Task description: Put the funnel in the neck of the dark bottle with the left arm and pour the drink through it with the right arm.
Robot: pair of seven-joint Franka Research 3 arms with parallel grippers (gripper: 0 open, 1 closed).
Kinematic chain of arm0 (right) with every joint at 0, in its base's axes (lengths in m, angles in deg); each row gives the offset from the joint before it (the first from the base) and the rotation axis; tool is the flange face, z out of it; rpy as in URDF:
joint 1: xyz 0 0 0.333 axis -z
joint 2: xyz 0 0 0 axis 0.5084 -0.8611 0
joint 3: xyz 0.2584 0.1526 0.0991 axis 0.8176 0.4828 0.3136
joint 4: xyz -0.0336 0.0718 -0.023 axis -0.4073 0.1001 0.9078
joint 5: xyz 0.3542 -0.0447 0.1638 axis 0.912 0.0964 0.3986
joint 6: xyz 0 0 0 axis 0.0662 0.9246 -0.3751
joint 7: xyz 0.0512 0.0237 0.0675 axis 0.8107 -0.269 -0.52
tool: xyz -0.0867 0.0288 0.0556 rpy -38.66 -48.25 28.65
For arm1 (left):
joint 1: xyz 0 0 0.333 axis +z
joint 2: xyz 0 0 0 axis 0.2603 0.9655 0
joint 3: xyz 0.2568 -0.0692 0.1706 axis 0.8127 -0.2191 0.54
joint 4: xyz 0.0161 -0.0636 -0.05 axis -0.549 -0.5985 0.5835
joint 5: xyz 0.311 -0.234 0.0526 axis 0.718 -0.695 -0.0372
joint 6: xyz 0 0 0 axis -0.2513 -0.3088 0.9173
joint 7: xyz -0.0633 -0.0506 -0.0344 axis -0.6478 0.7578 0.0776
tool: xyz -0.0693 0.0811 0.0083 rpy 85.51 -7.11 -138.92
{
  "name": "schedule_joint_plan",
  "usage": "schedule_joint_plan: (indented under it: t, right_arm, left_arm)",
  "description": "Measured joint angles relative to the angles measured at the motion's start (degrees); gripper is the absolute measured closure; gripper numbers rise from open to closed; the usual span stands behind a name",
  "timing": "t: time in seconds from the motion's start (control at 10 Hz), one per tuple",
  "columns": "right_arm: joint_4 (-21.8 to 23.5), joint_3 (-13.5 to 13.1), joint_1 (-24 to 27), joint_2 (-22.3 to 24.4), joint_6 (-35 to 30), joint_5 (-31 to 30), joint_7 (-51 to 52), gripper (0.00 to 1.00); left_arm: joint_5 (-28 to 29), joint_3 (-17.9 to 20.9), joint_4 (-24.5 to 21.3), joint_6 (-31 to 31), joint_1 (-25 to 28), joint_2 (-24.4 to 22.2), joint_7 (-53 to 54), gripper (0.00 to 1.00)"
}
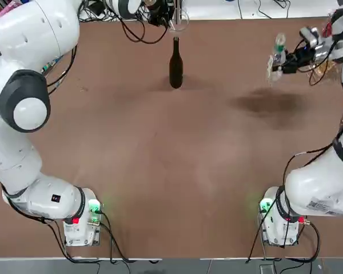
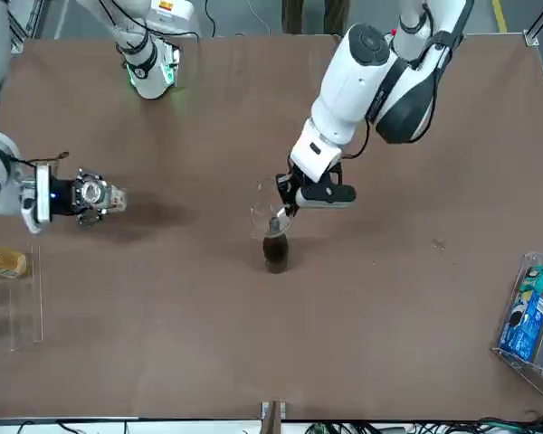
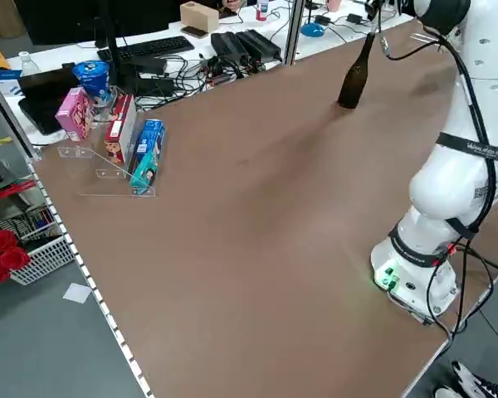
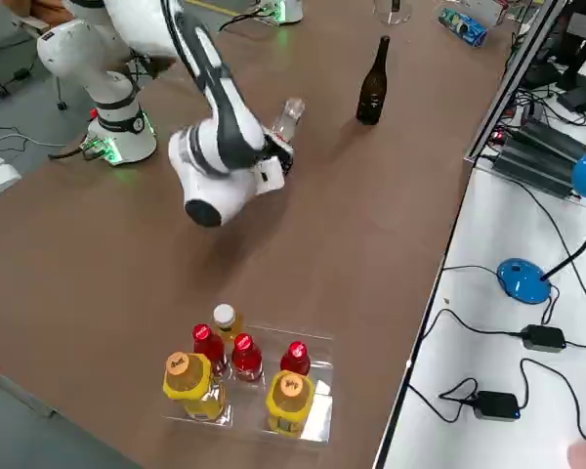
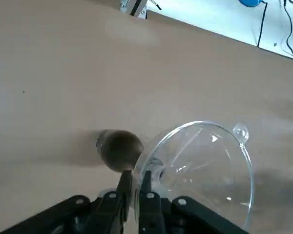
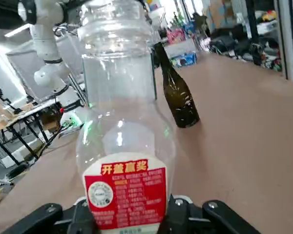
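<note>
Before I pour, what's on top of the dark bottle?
Nothing sits in the dark bottle's bare mouth; the left gripper holds the clear funnel above it. The patch of table directly under the bottle's base is covered and can't be seen.

The clear bottle's red-and-white label (image 6: 126, 192) reads "开盖赢奖" (finer lines seem too blurred).

Two robot arms, one dark bottle (image 1: 176, 65), one funnel (image 5: 198, 170)

Dark bottle (image 1: 176, 67): slim, upright on table; clear funnel (image 5: 200, 170) near its mouth; clear drink (image 6: 127, 136) raised.
</note>
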Motion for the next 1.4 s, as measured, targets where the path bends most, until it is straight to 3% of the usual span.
schedule_joint_plan:
  t: [0.2,0.5,0.7,1.0,1.2,1.4]
  right_arm:
    - [-0.1,0.0,-1.4,5.6,2.0,-2.3,-9.9,0.61]
    - [-0.6,0.4,-3.8,9.3,4.4,-4.0,-21.2,0.61]
    - [-1.1,3.9,-4.3,13.0,7.9,-6.3,-31.7,0.61]
    - [-1.2,11.0,-4.7,19.4,13.2,-9.9,-49.7,0.61]
    - [-1.2,15.8,-4.9,22.2,16.3,-11.3,-60.9,0.61]
    - [-1.4,20.8,-5.0,25.0,18.7,-14.2,-73.0,0.61]
  left_arm:
    - [0.0,0.0,0.0,0.0,0.0,0.0,0.0,0.77]
    - [0.0,0.0,0.7,0.2,0.5,-0.4,0.0,0.32]
    - [-3.0,0.7,1.5,-1.5,1.1,-2.1,-0.1,0.04]
    - [-11.6,6.8,2.3,-5.8,1.5,-3.8,7.1,0.01]
    - [-15.7,11.3,2.2,-11.0,2.2,-3.8,23.7,0.01]
    - [-21.0,10.5,1.2,-16.4,9.8,-3.9,40.6,0.00]
